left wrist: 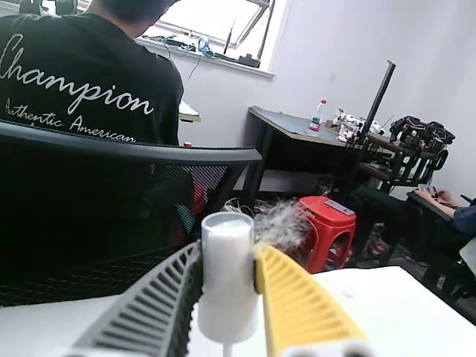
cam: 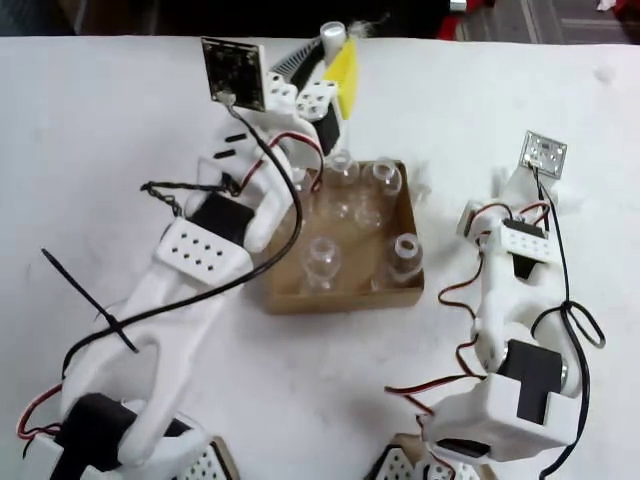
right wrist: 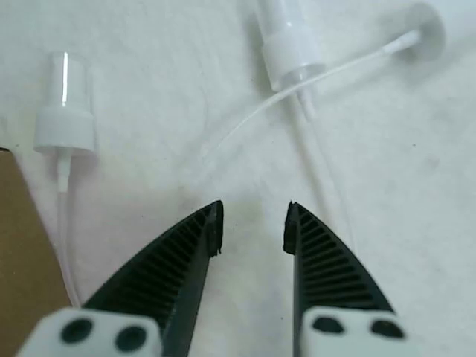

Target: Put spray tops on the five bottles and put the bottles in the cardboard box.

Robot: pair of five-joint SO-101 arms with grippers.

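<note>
A: What is the left gripper (left wrist: pixel 227 253) doing?

B: It is clenching on a top (left wrist: pixel 227 297), pinching its white plastic barrel between a ribbed grey finger (left wrist: pixel 160 297) and a ribbed yellow finger (left wrist: pixel 297 305).

A: Which way is the top lying?

B: Its long axis is running crosswise to the fingers. The rounded head is sticking out on one side and a thin tube is poking out on the other. From above, it is hanging past the far side of the box (cam: pixel 340 298), over the table's far edge.

A: And the bottles (cam: pixel 322 258)?

B: They are standing upright inside the box, close together. They are round, clear plastic, with their open necks pointing up at the camera. The box is shallow brown cardboard, sitting between the two arms on the white table (cam: pixel 100 120).

A: Is the right gripper (right wrist: pixel 253 227) holding anything?

B: No, it is hanging released just above the table, its ribbed black fingers spread with bare table showing between them.

A: What is lying near it?

B: Loose tops (right wrist: pixel 65 111), all flat on their sides. One is lying just beside the box's cardboard edge, its long thin tube running along that edge toward the gripper. Two more are lying farther off, and their tubes are crossing each other, one straight and one curving
</note>
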